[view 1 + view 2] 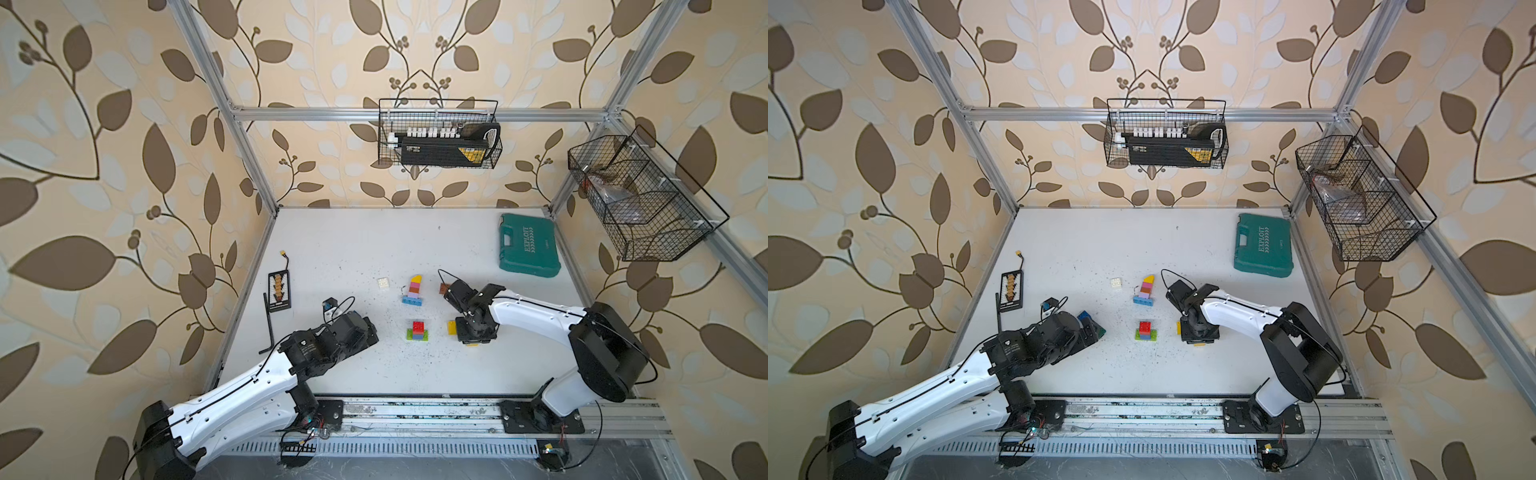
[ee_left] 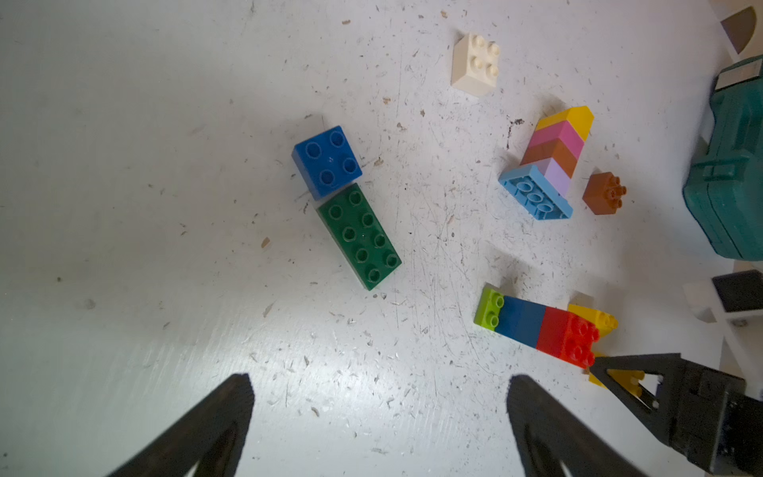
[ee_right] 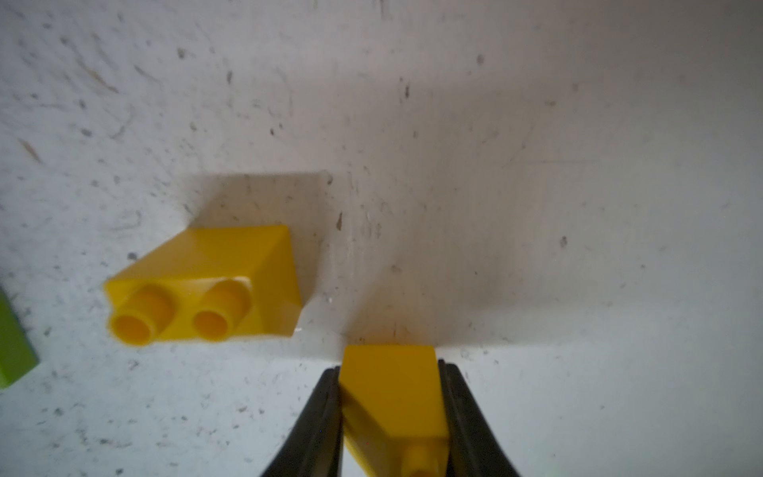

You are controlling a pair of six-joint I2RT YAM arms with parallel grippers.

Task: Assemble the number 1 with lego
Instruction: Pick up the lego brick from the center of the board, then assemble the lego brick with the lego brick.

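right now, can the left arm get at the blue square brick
Probably yes: the left gripper is open and hangs near the blue square brick, which lies studs up with nothing on it. The dark green long brick abuts one edge only.

Yellow brick (image 3: 392, 392): glossy smooth plastic. Table (image 3: 536, 165): matt, scratched (grit-speckled). Twelve-o'clock basket (image 1: 415, 118): black metal wire.

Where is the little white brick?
In both top views the white brick sits alone on the table, left of the pink-and-yellow stack.
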